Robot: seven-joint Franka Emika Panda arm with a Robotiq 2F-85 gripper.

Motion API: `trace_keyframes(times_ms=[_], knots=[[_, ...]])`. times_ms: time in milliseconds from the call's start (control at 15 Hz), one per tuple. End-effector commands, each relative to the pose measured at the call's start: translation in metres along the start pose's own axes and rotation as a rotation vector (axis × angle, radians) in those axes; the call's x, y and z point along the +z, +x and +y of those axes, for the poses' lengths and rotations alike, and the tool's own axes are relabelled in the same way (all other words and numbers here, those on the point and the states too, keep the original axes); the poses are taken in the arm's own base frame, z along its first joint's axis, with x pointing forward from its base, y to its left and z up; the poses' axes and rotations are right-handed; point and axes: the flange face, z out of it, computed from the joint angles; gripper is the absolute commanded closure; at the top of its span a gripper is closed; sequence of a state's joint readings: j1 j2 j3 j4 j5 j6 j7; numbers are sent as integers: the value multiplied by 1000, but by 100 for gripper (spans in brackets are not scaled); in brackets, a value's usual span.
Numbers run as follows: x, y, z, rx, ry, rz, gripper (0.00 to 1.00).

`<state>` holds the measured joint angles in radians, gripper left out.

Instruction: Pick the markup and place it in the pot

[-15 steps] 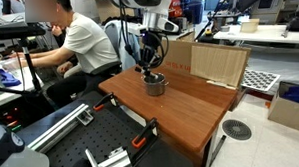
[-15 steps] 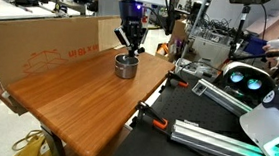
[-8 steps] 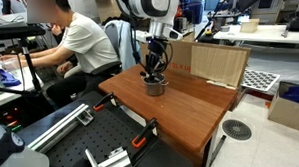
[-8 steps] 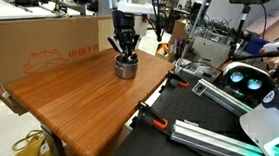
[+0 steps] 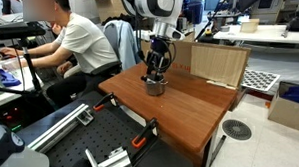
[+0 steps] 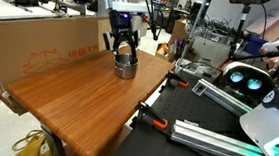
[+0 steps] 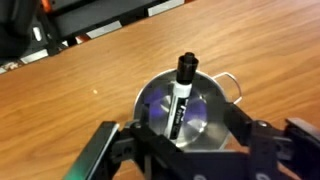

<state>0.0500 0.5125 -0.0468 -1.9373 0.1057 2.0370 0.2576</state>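
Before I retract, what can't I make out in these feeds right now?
1. Marker, lower end: in the wrist view it is hidden behind the gripper, so contact with the floor of the pot is unreadable.
2. Marker in both exterior views: partly hidden by the gripper and the pot wall.
3. Pot's near rim: covered by the gripper in the wrist view.

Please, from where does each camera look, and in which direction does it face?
An exterior view: off a corner of the table, facing the pot and a seated person beyond; arm and pincer show.
An exterior view: off another table edge, facing the pot before a large box; arm and pincer show.
Wrist view: above, looking down into the pot holding the marker; only pincer fingers show.
Shared: all three see pot and pincer.
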Motion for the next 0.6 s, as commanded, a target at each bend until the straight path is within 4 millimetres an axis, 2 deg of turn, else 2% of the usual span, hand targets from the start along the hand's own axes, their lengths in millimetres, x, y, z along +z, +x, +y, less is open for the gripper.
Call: trace_keyframes(times_ms=[0,267,533], knots=[[-6,3,-2,7,-18,-24,0],[-21,-8,0,-19,3,13,0],[-48,-32,3,-63,34,89,0]])
